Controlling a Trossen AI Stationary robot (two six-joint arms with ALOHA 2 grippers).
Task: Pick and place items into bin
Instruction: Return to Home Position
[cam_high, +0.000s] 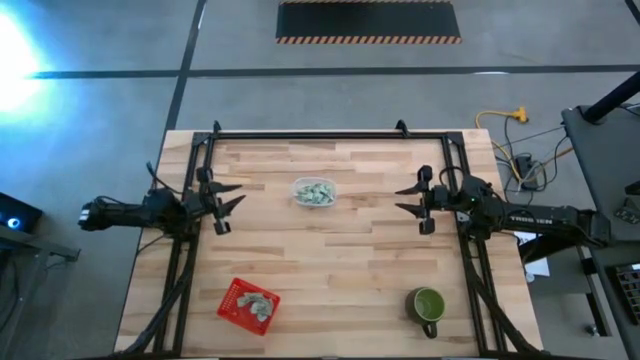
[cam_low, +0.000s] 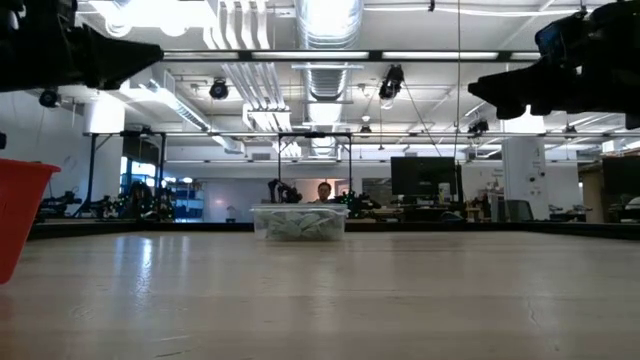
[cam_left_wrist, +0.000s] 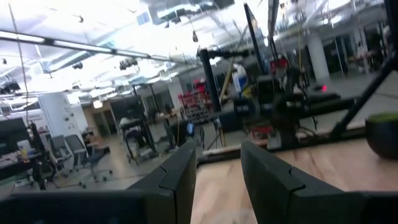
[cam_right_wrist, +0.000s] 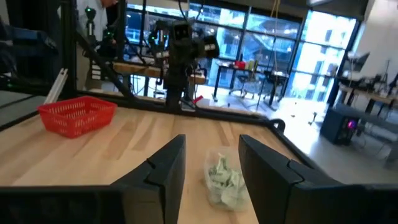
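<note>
Hanging above the wooden table (cam_high: 330, 260), the two arms face each other with the transparent bin (cam_high: 314, 191) lying between them. The left gripper (cam_high: 236, 196) has its fingers partly open and holds nothing; the right gripper (cam_high: 402, 199) is likewise partly open and empty. The bin sits straight ahead of the right gripper's fingertips, well apart from them, heaped with pale green-and-white packets (cam_right_wrist: 225, 177). A few more lie in the red basket (cam_high: 248, 303), off to the left gripper's side. A green mug (cam_high: 427, 305) stands off to the right gripper's side
</note>
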